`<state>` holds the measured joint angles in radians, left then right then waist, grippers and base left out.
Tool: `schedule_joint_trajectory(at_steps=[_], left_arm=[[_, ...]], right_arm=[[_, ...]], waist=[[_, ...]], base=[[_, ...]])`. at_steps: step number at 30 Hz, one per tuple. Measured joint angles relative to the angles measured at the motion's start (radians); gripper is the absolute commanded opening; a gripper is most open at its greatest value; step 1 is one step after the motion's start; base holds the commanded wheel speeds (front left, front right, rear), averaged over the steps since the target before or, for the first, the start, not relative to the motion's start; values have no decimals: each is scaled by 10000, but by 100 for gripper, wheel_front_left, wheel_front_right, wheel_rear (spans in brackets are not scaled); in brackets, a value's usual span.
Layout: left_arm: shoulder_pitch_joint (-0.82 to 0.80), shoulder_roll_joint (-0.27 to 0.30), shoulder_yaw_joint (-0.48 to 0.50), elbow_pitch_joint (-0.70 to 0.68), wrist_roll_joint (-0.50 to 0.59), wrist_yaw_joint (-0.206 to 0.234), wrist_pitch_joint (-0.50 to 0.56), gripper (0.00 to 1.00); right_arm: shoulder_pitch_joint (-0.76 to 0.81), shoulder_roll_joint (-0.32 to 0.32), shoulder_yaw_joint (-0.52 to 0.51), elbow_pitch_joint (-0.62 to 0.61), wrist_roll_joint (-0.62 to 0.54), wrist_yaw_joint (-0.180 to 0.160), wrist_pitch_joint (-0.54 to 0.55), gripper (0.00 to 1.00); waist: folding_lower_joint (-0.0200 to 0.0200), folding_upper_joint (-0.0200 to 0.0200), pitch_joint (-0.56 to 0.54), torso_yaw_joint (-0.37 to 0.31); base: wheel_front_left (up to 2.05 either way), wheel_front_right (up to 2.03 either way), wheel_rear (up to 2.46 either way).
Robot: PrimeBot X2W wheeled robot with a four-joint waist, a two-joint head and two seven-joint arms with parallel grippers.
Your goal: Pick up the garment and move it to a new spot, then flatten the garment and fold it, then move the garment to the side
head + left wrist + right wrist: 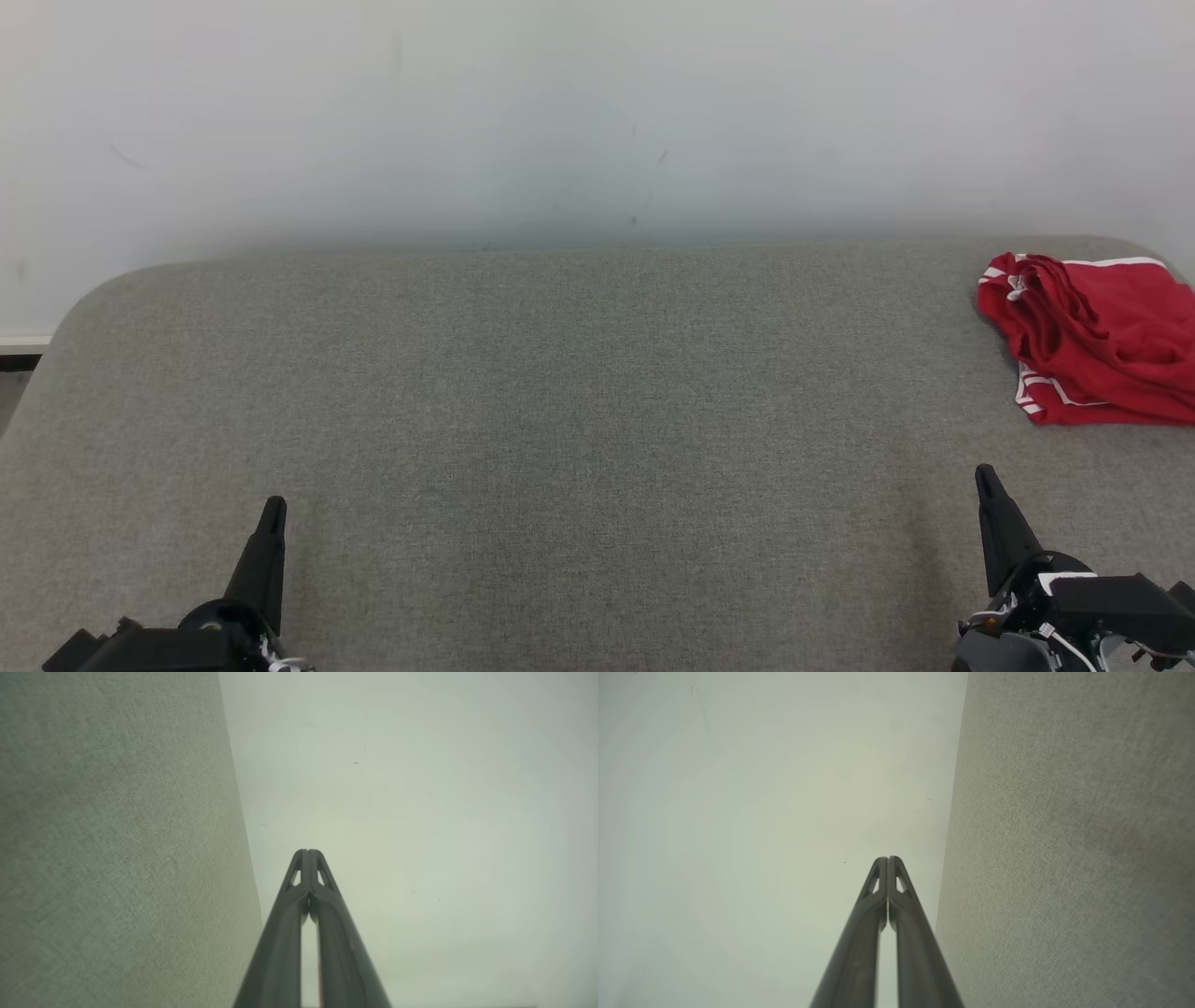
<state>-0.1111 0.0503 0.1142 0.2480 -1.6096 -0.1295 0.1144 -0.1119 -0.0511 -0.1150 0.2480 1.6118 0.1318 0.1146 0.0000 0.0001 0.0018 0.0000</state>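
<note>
The garment [1097, 341] is a red piece of clothing with white trim, lying crumpled at the far right of the grey fabric surface [579, 420], partly cut off by the head view's right edge. My left gripper [274, 509] rests at the lower left, shut and empty, far from the garment. My right gripper [985, 478] sits at the lower right, shut and empty, a short way in front of the garment. In the left wrist view my left gripper [307, 851] has its tips pressed together; in the right wrist view my right gripper [887, 859] does too.
A pale wall [597, 112] rises behind the grey surface, whose far corners are rounded. A strip of floor [14, 369] shows past the surface's left edge. Both wrist views look along the fingers at the wall [420, 812] and the grey fabric [1064, 835].
</note>
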Motion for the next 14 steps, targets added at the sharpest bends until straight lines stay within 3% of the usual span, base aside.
schedule_joint_trajectory(at_steps=[14], left_arm=[[0,0,0,0,0,-2,0,0]], right_arm=[[0,0,0,0,0,0,0,0]], waist=[[0,0,0,0]], base=[[0,0,0]])
